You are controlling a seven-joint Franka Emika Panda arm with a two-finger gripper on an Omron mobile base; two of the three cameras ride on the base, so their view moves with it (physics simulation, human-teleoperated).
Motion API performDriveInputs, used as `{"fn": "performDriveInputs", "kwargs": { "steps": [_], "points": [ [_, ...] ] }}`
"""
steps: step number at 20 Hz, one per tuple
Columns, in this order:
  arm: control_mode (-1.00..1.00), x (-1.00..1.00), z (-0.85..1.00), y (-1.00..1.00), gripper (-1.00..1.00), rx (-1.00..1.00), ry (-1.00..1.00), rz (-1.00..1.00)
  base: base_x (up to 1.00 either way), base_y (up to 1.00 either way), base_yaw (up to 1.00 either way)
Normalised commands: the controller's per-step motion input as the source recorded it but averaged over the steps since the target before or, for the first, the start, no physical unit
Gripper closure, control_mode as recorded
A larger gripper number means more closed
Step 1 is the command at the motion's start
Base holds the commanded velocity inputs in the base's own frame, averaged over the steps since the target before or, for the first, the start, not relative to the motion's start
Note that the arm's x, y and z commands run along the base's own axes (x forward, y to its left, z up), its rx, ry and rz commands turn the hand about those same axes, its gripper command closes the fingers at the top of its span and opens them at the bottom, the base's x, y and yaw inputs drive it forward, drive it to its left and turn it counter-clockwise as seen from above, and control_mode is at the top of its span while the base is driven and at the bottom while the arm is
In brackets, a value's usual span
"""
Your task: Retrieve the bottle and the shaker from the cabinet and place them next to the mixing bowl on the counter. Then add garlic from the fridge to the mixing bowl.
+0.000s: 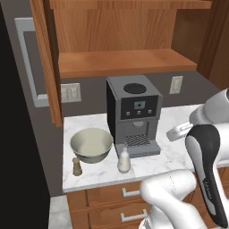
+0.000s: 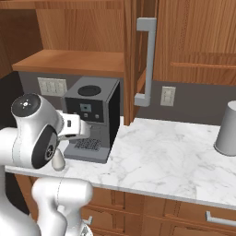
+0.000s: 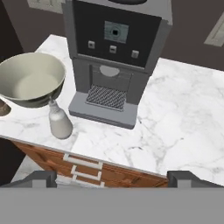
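Bottle (image 1: 124,160) is standing upright on the counter (image 1: 174,154), just right of the mixing bowl (image 1: 91,145) and just in front of the coffee machine (image 1: 133,114) drip tray. Shaker (image 1: 77,166) is standing at the bowl's front-left, right by its rim, near the counter's front edge. So both items are sitting next to the bowl and the cabinet (image 1: 120,58) shelf above is showing bare wood: the first half is looking done. Bowl interior is reading pale and bare in the hand view, no garlic in it, so the fridge leg is looking not started. Gripper (image 3: 112,178) is hanging back over the counter's front edge, above the drawers (image 3: 81,165), jaws spread wide and holding nothing; its fingertips (image 3: 38,178) are sitting far apart at the bottom corners of the hand view. A grey cylindrical canister (image 2: 227,129) is standing far off on the right end of the counter, well apart from everything. Remaining, as I judge it: drive to the fridge, open it, grab garlic, drop it in the bowl.
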Motion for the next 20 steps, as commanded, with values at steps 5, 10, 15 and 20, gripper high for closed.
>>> {"fn": "performDriveInputs", "kwargs": {
  "steps": [5, 10, 15, 20],
  "points": [
    [1.00, 0.01, -0.06, 0.00, -1.00, 0.00, -0.07, 0.00, -0.01, -0.01, 0.00],
    [1.00, 0.00, 0.00, 0.00, -1.00, 0.00, 0.00, 0.00, -0.40, -0.01, 0.00],
    [1.00, 0.00, 0.00, 0.00, -1.00, 0.00, 0.00, 0.00, -0.72, -0.10, 0.00],
    [1.00, 0.00, 0.00, 0.00, -1.00, 0.00, 0.00, 0.00, -0.73, -0.07, 0.00]
  ]
}}
